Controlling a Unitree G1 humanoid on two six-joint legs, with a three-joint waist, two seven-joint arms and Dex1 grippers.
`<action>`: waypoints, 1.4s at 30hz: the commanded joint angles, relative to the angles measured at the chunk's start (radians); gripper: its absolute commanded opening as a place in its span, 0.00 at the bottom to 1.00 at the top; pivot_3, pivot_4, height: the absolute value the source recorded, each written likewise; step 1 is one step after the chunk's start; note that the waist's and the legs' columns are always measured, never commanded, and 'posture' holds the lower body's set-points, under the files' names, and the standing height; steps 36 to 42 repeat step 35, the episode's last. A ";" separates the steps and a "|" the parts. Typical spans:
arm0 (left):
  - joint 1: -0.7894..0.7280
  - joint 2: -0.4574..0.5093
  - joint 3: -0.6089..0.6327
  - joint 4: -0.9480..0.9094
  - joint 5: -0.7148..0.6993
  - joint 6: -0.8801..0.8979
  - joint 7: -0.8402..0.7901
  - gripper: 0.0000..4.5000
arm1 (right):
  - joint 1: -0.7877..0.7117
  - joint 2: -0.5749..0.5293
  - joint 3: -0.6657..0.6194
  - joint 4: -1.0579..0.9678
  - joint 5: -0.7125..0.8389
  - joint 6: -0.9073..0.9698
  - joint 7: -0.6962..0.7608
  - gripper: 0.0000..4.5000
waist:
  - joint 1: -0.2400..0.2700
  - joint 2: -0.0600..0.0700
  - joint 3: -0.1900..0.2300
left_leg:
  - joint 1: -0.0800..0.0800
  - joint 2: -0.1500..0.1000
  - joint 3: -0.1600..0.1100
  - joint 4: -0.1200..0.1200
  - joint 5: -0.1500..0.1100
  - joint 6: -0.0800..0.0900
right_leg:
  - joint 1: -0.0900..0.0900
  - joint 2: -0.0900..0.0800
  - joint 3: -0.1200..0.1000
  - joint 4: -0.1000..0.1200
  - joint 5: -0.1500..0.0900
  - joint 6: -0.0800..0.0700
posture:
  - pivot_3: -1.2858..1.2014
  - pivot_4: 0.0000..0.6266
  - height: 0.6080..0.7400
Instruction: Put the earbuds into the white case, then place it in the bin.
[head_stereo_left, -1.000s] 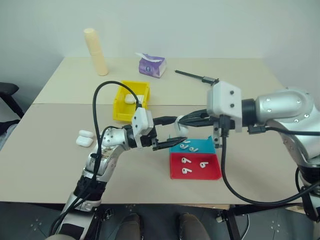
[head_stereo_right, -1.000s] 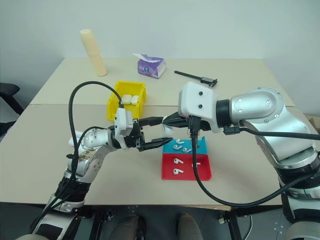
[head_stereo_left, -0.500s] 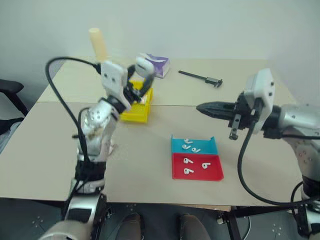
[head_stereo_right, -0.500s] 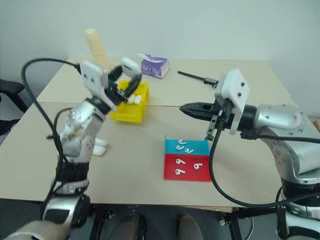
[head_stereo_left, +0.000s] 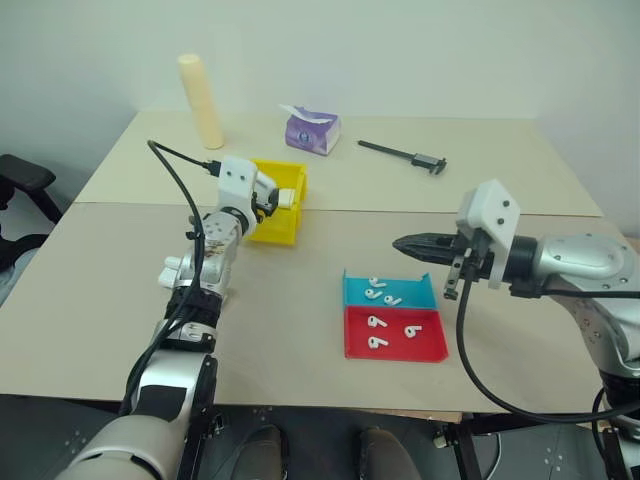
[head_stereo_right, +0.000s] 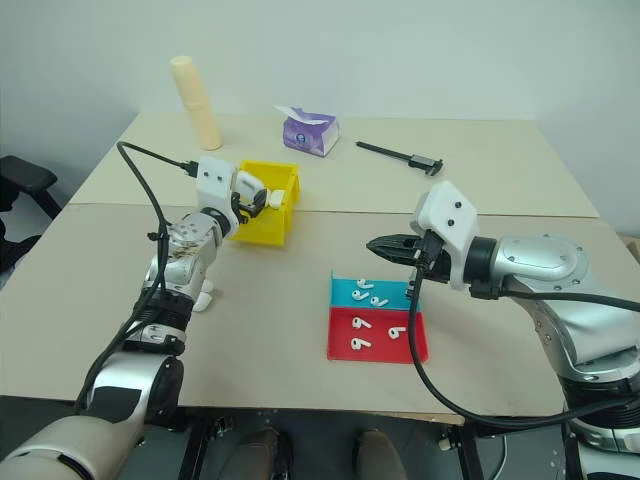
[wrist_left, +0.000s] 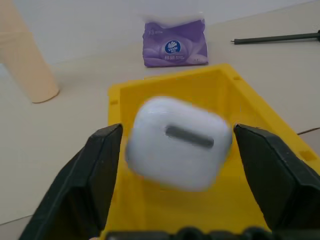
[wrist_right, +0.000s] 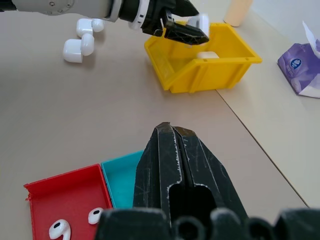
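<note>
At upper left, the left gripper (wrist_left: 177, 145) had its jaws apart, the glossy white case (wrist_left: 178, 142) loose between them above the bin (wrist_left: 260, 130). It looked light and slippery, best pinched across its flat faces. The right gripper (wrist_right: 172, 132) was closed, empty.

Plain white wall (head_stereo_left: 420, 50) behind two beige tables (head_stereo_left: 90, 290) pushed together, dark chair (head_stereo_left: 20, 180) at left edge, grey floor (head_stereo_left: 60, 440) below.

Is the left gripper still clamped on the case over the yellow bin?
No. The left gripper has its fingers spread, and the white case sits loose between them above the yellow bin.
</note>
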 joint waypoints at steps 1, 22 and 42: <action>-0.049 0.003 0.010 0.018 0.002 -0.054 -0.012 0.99 | 0.006 -0.014 -0.023 -0.037 -0.004 0.000 -0.014 0.00 | 0.000 0.000 0.000 | 0.000 0.000 0.000 0.000 0.000 0.000 | 0.000 0.000 0.000 0.000 0.000 0.000 | 0.52 0.24 1.00; 0.695 0.516 0.220 -1.017 -0.576 0.314 -0.775 0.99 | 0.194 -0.237 -0.171 0.257 -0.129 -0.534 0.408 0.00 | -0.022 0.000 0.000 | 0.008 0.001 -0.002 -0.001 0.001 -0.001 | 0.005 0.000 0.002 0.001 0.000 0.000 | 0.52 0.24 1.00; 1.016 0.639 0.458 -1.188 -0.706 0.355 -0.885 0.99 | 0.272 -0.290 -0.197 0.363 -0.130 -0.669 0.574 0.00 | -0.022 0.000 0.000 | 0.010 0.002 -0.002 -0.002 0.000 -0.001 | 0.004 0.000 0.003 0.001 -0.001 -0.002 | 0.52 0.24 1.00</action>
